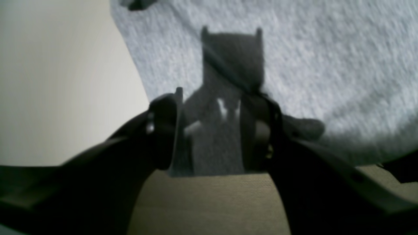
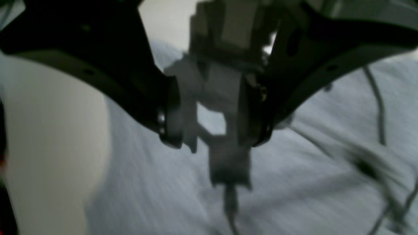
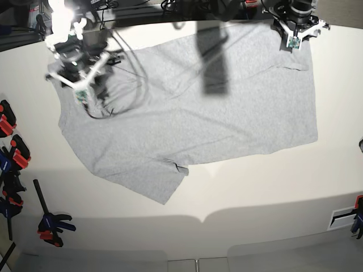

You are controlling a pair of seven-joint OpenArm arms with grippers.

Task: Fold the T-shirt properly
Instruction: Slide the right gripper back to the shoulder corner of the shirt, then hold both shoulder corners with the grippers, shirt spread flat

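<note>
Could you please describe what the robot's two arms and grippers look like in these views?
The left gripper and the right gripper have curved matte-black fingers with small silvery screws near the tips. In the base view each wrist carries a white bracket with a small green circuit board. Thin dark cables trail from the right arm over the T-shirt.
</note>
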